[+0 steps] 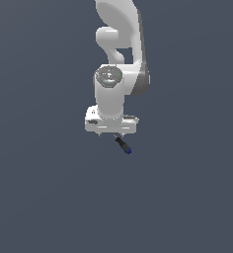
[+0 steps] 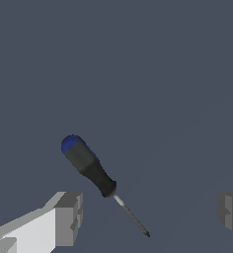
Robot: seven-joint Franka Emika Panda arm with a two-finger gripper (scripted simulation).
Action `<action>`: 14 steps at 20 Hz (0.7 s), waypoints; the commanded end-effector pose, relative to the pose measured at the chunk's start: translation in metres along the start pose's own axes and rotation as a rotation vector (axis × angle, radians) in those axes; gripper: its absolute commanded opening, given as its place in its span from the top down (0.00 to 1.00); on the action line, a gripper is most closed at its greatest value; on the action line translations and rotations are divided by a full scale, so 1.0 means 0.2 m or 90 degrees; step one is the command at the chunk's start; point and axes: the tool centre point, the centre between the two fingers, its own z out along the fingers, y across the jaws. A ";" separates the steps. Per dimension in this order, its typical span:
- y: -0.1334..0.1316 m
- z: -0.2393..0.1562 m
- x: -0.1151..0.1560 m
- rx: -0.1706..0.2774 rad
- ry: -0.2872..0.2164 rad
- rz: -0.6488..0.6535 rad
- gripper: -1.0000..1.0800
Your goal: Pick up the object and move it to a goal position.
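Exterior view: arm (image 1: 119,59) reaching straight down, claw (image 1: 111,134) low over the table (image 1: 39,197), screwdriver (image 1: 123,146) lying just below it, blue cap outward. Wrist view: claw (image 2: 148,215) spread wide, fingers (image 2: 68,217) apart and touching nothing, screwdriver (image 2: 91,170) flat on the table (image 2: 163,74) between them, shaft slanting toward the gap.

1. I count one screwdriver (image 2: 91,170), that's the only loose object on my feeds.
2. One arm (image 1: 119,49), white.
3. One gripper (image 2: 149,215) on it.
4. Two fingers (image 2: 69,218) on that gripper, both showing in my wrist cam.
5. One blue cap on the screwdriver handle, one thin shaft.
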 end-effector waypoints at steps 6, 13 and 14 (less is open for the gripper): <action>0.10 -0.01 0.00 -0.007 -0.002 0.009 0.04; 0.19 -0.02 0.00 -0.013 -0.005 0.022 0.04; 0.18 -0.02 0.00 -0.012 -0.004 0.020 0.04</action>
